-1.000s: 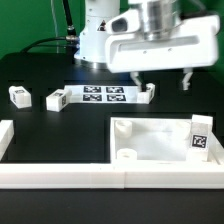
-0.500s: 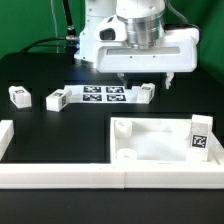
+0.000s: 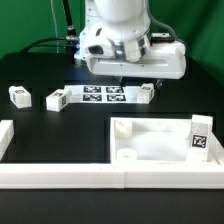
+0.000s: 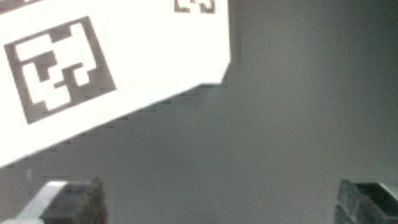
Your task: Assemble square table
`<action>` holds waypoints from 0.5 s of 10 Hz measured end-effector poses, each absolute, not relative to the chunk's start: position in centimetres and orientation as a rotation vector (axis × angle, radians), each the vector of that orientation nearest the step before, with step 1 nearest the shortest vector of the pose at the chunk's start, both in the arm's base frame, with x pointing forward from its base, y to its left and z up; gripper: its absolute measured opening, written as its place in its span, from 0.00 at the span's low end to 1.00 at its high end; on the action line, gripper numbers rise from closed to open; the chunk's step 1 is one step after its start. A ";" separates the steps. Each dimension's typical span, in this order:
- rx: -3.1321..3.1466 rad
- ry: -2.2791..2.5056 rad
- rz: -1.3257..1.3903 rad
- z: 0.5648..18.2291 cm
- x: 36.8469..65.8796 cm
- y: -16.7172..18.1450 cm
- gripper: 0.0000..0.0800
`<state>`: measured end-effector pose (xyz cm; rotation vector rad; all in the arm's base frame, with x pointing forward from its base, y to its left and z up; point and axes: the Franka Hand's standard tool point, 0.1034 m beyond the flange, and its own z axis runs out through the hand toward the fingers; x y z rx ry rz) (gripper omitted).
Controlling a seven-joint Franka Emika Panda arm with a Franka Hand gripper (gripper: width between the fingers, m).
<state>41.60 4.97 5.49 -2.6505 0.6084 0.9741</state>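
Square table top (image 3: 158, 147) sits at four o'clock in the exterior view, its near edge against the front white bar (image 3: 60, 178), with an upright leg (image 3: 200, 134) standing at its three o'clock side. Out at nine o'clock lie the far leg (image 3: 19, 95) and the second leg (image 3: 58, 99); the third leg (image 3: 146, 91) lies just off the marker board (image 3: 104, 95). The gripper (image 3: 139, 80) hovers by that board, around twelve o'clock. On to the wrist view: fingers (image 4: 71, 200) spread wide, nothing between them but black surface (image 4: 249, 140), the board's big tag (image 4: 68, 68) close by.
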 end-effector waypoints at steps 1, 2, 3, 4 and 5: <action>-2.578 0.622 1.075 5.1 42.0 4.6 0.81; -2.569 0.614 1.098 4.9 42.3 4.5 0.81; -2.532 0.607 1.163 4.9 41.9 4.5 0.81; -2.535 0.616 1.160 4.5 42.0 4.5 0.81; -2.557 0.617 1.135 4.1 41.9 5.4 0.81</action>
